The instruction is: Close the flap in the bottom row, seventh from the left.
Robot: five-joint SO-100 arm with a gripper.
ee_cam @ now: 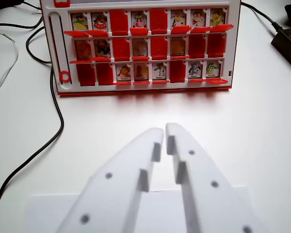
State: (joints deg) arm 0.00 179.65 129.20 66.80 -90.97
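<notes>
A red and white flap board (140, 90) stands at the far side of the white table, with three rows of eight cells. In the bottom row, the seventh cell from the left (194, 69) shows a picture card, its red flap lying at its foot. The eighth cell (213, 68) also shows a picture, while the sixth (177, 71) is solid red. My white gripper (165, 132) fills the near foreground, well short of the board and pointing at its middle. The jaws stand almost together with nothing between them.
A black cable (56, 111) curves along the board's left side toward the near left corner. A thin white cable (7, 63) lies further left. A black device with its lead (287, 41) sits at the far right. A pale sheet (43, 213) lies under the gripper.
</notes>
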